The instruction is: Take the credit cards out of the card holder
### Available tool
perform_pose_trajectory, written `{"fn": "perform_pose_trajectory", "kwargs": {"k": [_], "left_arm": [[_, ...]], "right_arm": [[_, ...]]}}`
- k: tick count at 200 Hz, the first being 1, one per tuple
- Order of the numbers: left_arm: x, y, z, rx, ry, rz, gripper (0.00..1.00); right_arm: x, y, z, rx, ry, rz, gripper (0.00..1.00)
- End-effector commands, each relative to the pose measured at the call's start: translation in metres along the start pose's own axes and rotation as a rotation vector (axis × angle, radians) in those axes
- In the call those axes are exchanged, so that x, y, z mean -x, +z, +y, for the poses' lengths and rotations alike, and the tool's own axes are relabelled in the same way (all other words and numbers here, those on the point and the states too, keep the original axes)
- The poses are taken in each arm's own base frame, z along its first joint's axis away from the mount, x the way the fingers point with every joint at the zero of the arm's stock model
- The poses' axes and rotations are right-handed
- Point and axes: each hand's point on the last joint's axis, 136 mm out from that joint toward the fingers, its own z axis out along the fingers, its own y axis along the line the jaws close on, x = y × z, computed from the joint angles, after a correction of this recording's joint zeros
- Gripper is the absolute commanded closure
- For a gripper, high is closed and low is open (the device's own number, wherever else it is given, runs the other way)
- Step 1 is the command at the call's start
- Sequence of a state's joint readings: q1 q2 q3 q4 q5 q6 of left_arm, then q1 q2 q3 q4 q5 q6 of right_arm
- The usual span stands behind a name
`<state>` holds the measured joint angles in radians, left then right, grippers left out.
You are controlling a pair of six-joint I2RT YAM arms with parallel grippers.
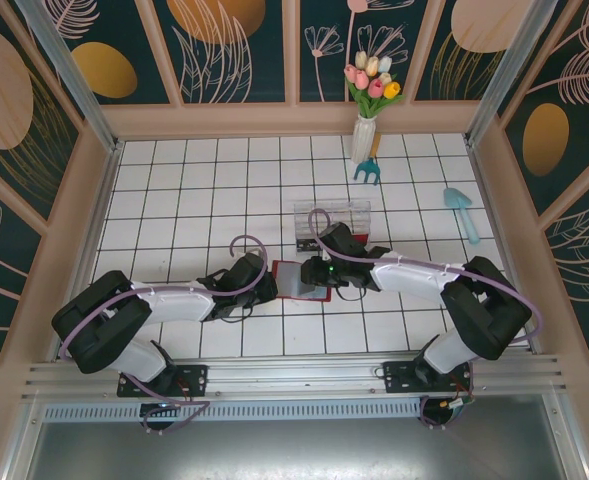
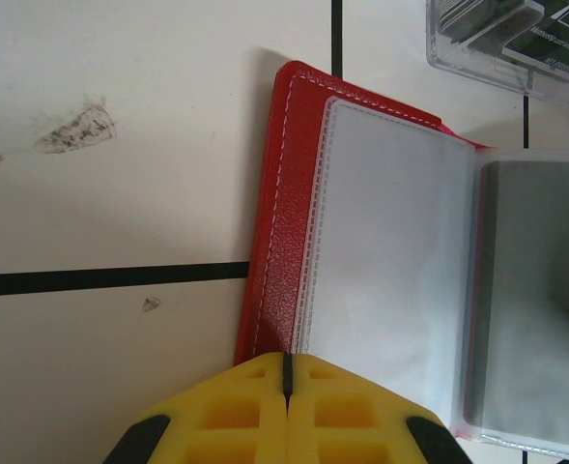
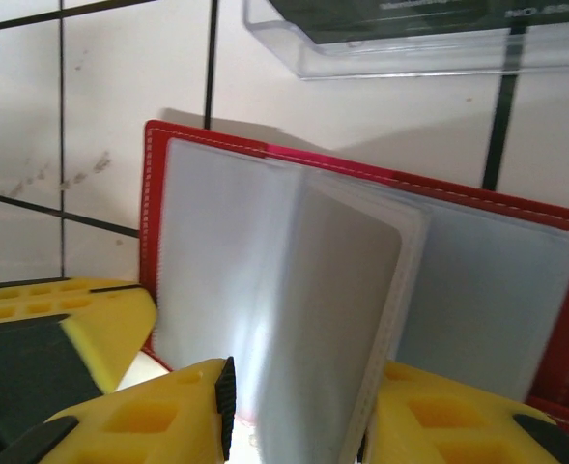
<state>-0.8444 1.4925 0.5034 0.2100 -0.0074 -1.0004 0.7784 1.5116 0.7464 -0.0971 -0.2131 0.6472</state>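
The dark red card holder (image 1: 292,279) lies open on the white tiles between both grippers, its clear sleeves showing. My left gripper (image 1: 267,283) is shut, its yellow tips (image 2: 286,360) resting on the red cover's near edge (image 2: 274,280). My right gripper (image 1: 324,277) is open, with its jaws either side of a raised sleeve page (image 3: 332,319) that holds a grey card. The right finger touches that page, while the left pad (image 3: 226,406) stands slightly off it. The same greyish page (image 2: 530,300) shows at the right of the left wrist view.
A clear plastic compartment box (image 1: 332,226) with dark cards stands just behind the holder. A vase of tulips (image 1: 366,130), a blue hand rake (image 1: 368,172) and a blue trowel (image 1: 462,210) are further back. Walls enclose the tiled floor.
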Motion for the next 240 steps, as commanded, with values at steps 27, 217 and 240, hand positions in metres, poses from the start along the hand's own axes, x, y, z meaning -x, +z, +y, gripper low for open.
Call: {"fn": "perform_pose_trajectory", "kwargs": {"k": [27,217,240], "left_arm": [[-0.003,0.001,0.000,0.001,-0.009,0.010,1.00],[-0.001,0.001,-0.003,-0.001,0.000,0.008,1.00],[-0.001,0.001,-0.004,-0.003,0.000,0.009,1.00]], "right_arm": [[0.016,-0.011,0.034,0.118,0.002,-0.041,0.62],[0.018,-0.014,0.013,0.011,-0.010,-0.084,0.61],[0.018,-0.010,0.030,0.067,-0.037,-0.063,0.61]]}}
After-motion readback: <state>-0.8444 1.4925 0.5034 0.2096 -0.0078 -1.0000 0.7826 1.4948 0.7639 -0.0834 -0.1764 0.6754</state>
